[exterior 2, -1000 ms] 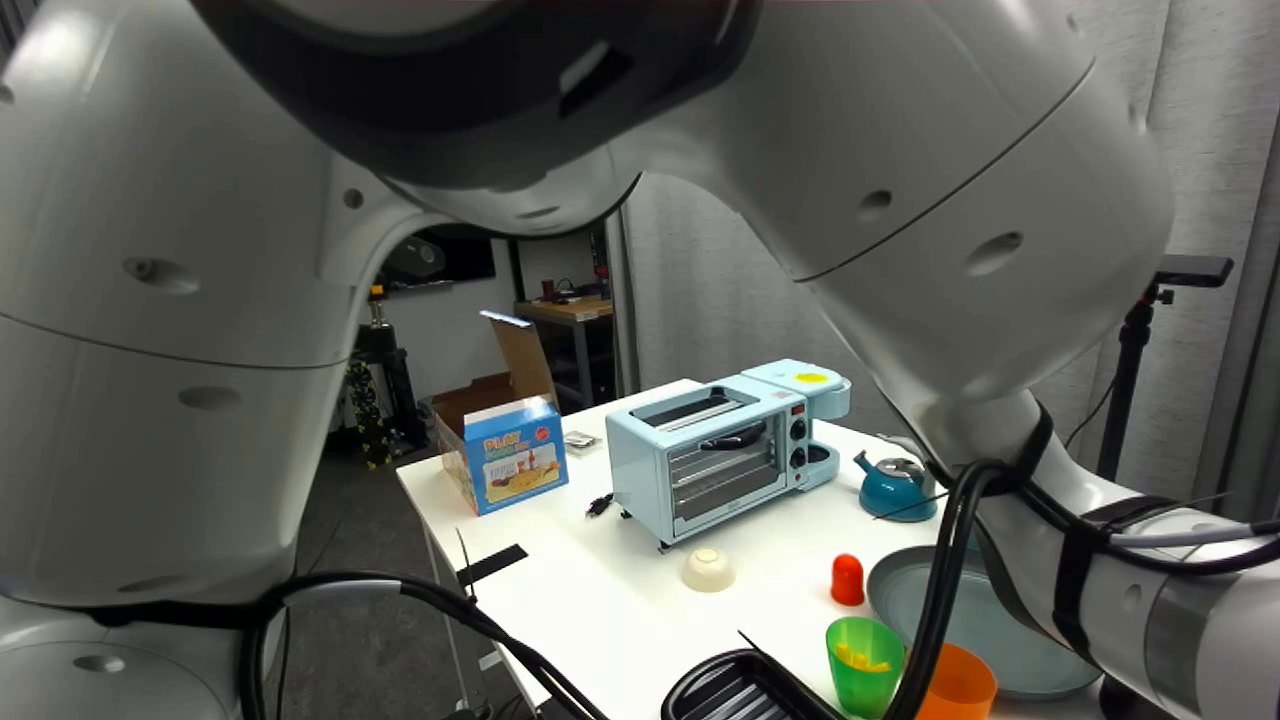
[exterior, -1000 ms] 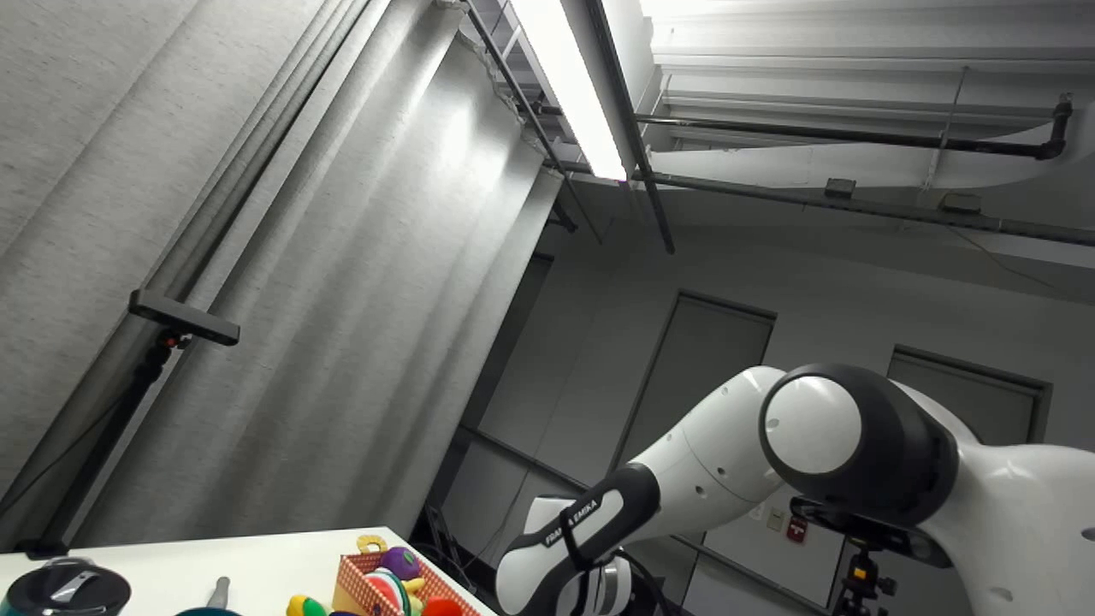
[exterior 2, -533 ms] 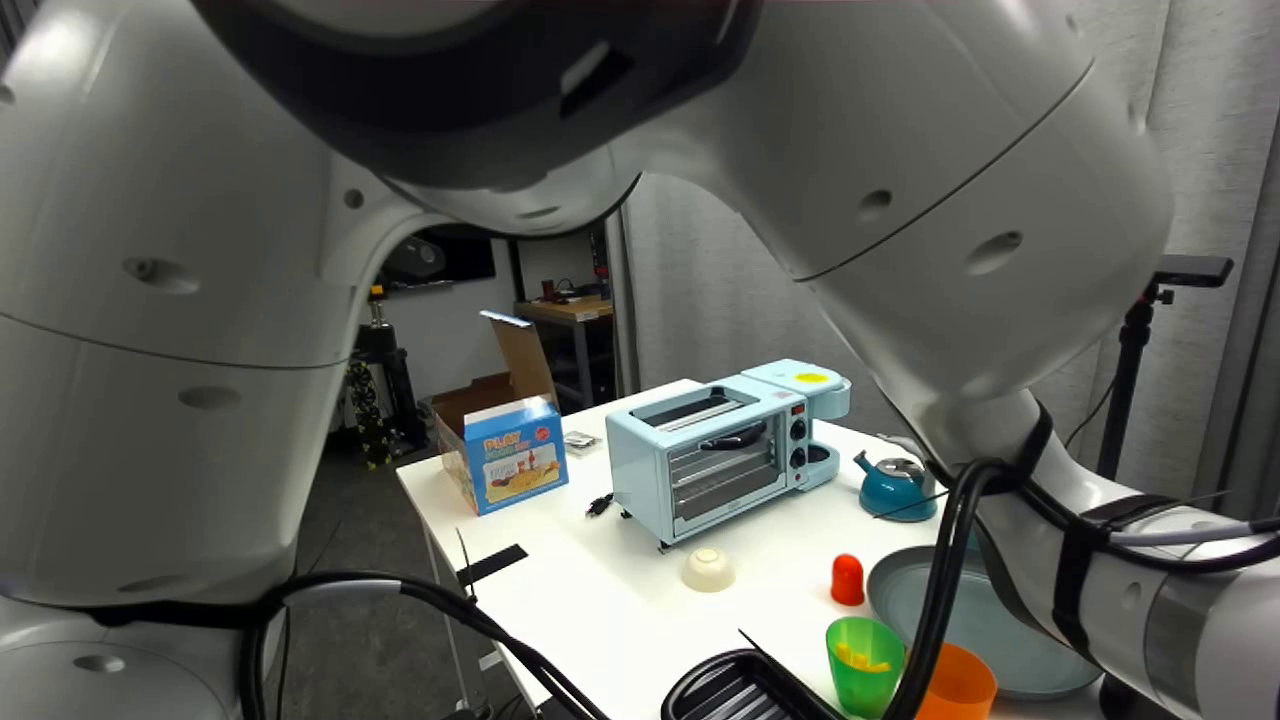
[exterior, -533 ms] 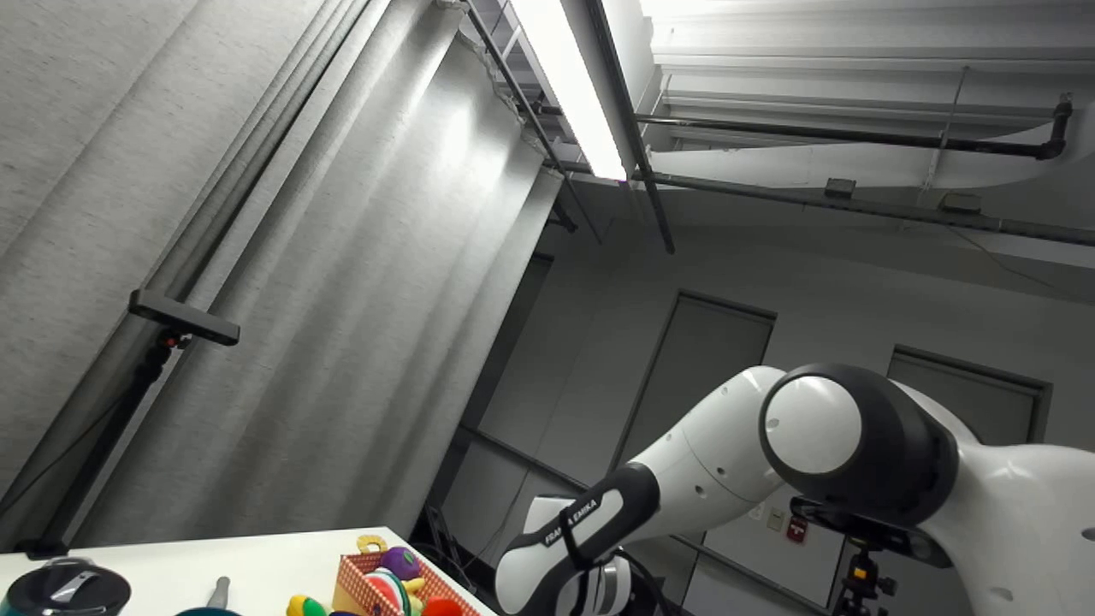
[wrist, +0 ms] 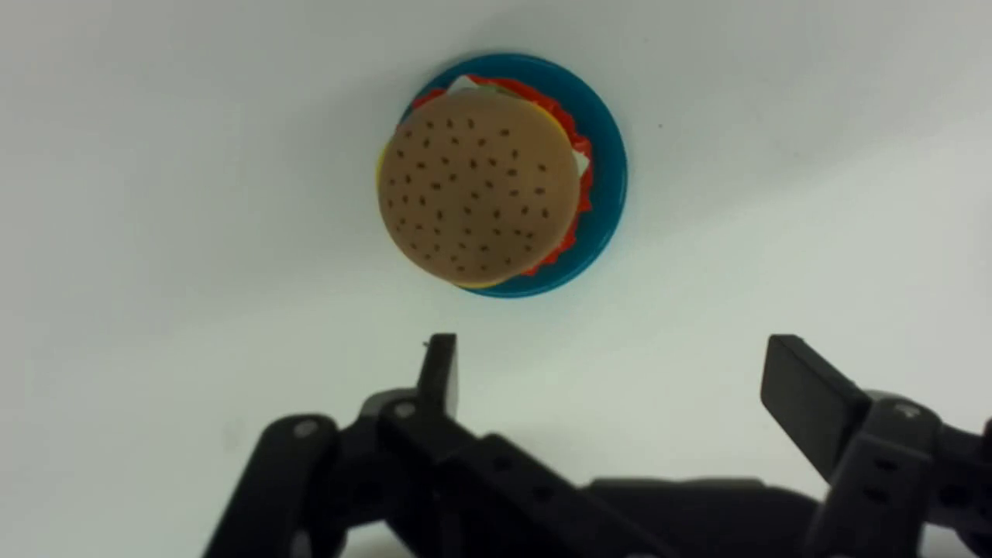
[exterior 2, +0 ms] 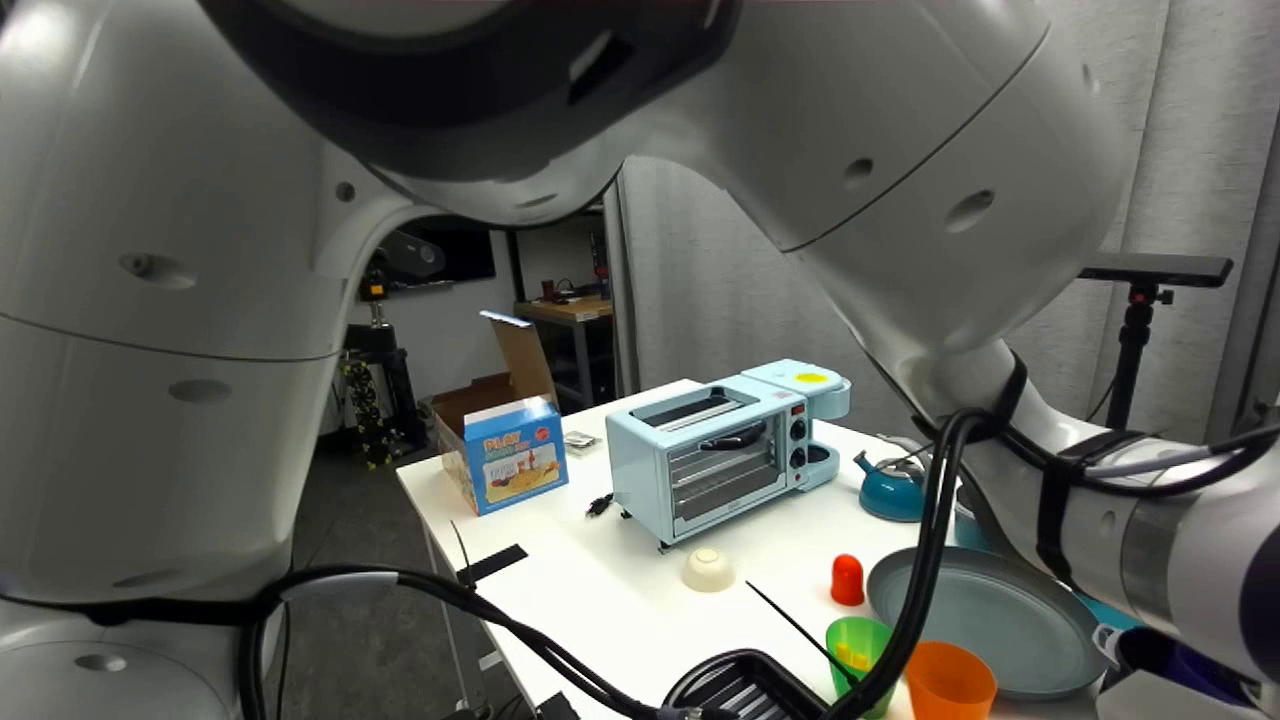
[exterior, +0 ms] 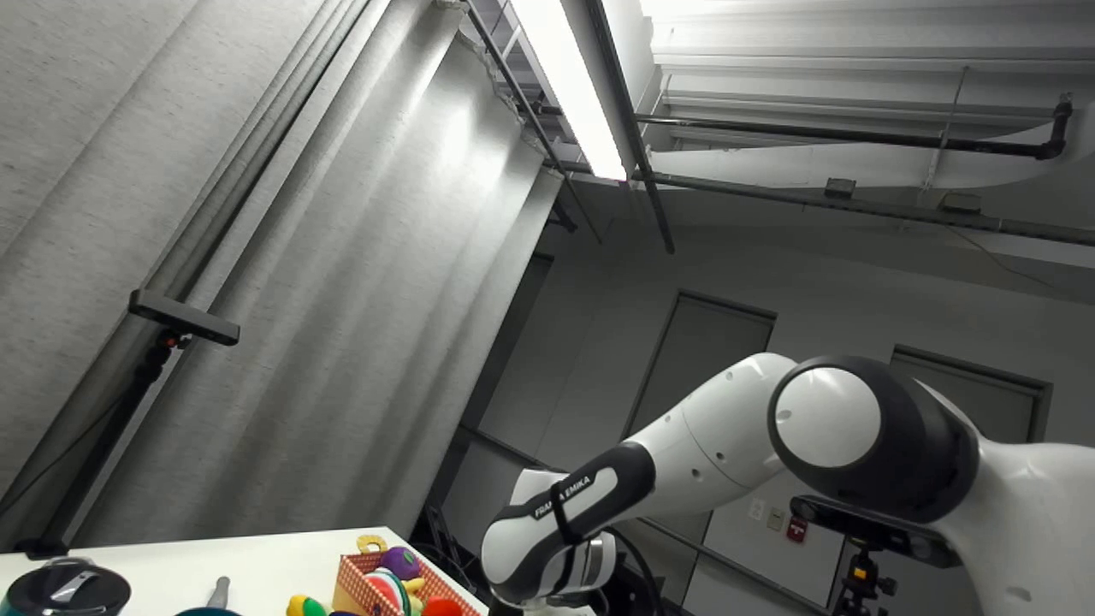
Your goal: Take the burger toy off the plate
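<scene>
In the wrist view, the burger toy (wrist: 477, 186), with a tan seeded bun, lies on a round blue plate (wrist: 612, 186). It sits off-centre and overhangs the plate's left edge. Red, white and yellow layers show under the bun. My gripper (wrist: 612, 349) is open and empty. In the wrist view its fingers lie below the burger and plate, with the left finger under the plate's left part and the right finger well to the right. The burger and blue plate do not show in either exterior view. The fingers cannot be made out there.
In an exterior view a toaster oven (exterior 2: 720, 450), kettle (exterior 2: 892, 492), cream bowl (exterior 2: 708, 570), red piece (exterior 2: 847, 580), green cup (exterior 2: 850, 640), orange cup (exterior 2: 950, 685), large grey dish (exterior 2: 1000, 620) and black tray (exterior 2: 740, 690) stand on the table. A toy-filled basket (exterior: 349, 586) shows too.
The arm has shifted within the last half second: its wrist has moved slightly left in both exterior views. More of the grey dish shows now. The table objects have not moved.
</scene>
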You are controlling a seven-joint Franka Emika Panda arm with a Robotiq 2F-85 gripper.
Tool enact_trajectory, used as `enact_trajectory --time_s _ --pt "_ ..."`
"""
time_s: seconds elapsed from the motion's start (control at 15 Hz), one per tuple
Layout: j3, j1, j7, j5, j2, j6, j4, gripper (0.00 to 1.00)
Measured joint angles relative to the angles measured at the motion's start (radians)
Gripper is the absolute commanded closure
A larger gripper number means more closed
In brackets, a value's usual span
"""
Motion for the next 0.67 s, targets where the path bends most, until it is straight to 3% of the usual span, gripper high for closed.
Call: enact_trajectory --time_s 0.67 --pt "0.122 0.082 -0.001 0.015 -0.056 0.082 -0.003 0.0"
